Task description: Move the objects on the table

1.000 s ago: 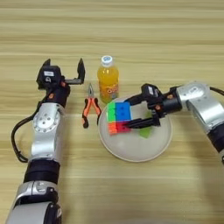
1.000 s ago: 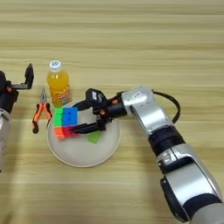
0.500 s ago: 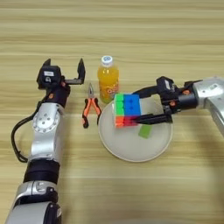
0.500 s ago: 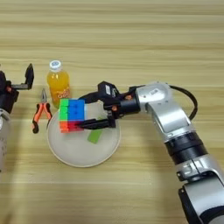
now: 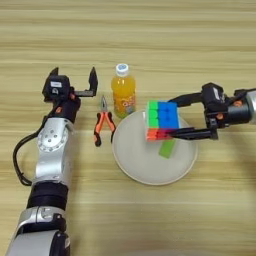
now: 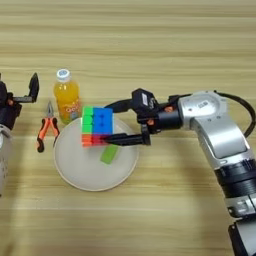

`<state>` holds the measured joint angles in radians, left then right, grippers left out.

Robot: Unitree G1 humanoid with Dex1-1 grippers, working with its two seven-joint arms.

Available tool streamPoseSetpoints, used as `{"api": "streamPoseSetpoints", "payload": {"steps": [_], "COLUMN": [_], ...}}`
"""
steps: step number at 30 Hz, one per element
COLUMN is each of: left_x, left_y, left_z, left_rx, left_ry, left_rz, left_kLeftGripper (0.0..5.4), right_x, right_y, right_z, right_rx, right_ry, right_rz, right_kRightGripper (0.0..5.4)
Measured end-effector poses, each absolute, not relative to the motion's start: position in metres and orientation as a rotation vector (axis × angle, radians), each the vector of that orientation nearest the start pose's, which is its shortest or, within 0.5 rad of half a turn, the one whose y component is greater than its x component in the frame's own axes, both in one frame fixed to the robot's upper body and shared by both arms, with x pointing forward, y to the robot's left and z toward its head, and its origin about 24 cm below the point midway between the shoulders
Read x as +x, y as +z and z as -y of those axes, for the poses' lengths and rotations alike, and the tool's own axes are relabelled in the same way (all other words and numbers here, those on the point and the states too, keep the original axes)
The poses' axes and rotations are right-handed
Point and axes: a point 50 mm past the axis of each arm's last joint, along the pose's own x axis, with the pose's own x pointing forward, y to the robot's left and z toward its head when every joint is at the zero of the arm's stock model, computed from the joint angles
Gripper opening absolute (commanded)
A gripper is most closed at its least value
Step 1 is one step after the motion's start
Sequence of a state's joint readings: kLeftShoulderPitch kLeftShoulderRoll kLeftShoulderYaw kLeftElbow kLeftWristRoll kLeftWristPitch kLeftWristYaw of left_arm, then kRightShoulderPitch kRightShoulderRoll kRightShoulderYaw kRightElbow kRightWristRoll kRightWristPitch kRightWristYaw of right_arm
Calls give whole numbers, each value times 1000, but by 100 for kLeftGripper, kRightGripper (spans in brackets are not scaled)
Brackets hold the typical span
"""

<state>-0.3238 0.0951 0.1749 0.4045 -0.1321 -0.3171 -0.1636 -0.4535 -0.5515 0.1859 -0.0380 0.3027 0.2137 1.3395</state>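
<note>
The left claw (image 5: pixel 74 82) hung wide apart over the desk (image 5: pixel 150 30), left of the juice bottle (image 5: pixel 123 96). The right claw (image 5: pixel 172 119) gripped the puzzle cube (image 5: pixel 162 120) above the plate (image 5: pixel 145 167); rigid, light, probably best pinched across flat faces.

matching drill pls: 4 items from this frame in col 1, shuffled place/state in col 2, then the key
Column 1
1. puzzle cube
2. juice bottle
3. pliers
4. green block

Column 2
A. lies flat on the plate
B. stands upright on the table behind the plate
C. held between the fingers of the right gripper, above the plate
D. lies on the table between the bottle and the left gripper, which is open

Pairs: 1-C, 2-B, 3-D, 4-A
</note>
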Motion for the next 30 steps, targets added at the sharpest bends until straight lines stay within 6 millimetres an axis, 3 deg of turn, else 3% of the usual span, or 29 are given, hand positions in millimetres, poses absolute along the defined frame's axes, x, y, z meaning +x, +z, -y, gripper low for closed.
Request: {"api": "streamPoseSetpoints", "payload": {"steps": [8, 14, 20, 30], "left_x": [309, 305, 292, 267], "left_y": [79, 115, 147, 145], "left_z": [-189, -194, -174, -155], "left_rx": [-40, -47, 13, 34], "left_ry": [-55, -130, -453, -907], "left_rz": [287, 440, 548, 470], "left_kLeftGripper": [540, 540, 540, 540], "right_x": [273, 274, 274, 274], "right_y": [139, 139, 138, 138], "right_z": [143, 143, 144, 147], "right_rx": [-407, -407, -404, -410], "right_ry": [1534, 1532, 1530, 1524], "right_rz": [-60, -63, -69, -91], "right_kRightGripper": [332, 332, 332, 332]}}
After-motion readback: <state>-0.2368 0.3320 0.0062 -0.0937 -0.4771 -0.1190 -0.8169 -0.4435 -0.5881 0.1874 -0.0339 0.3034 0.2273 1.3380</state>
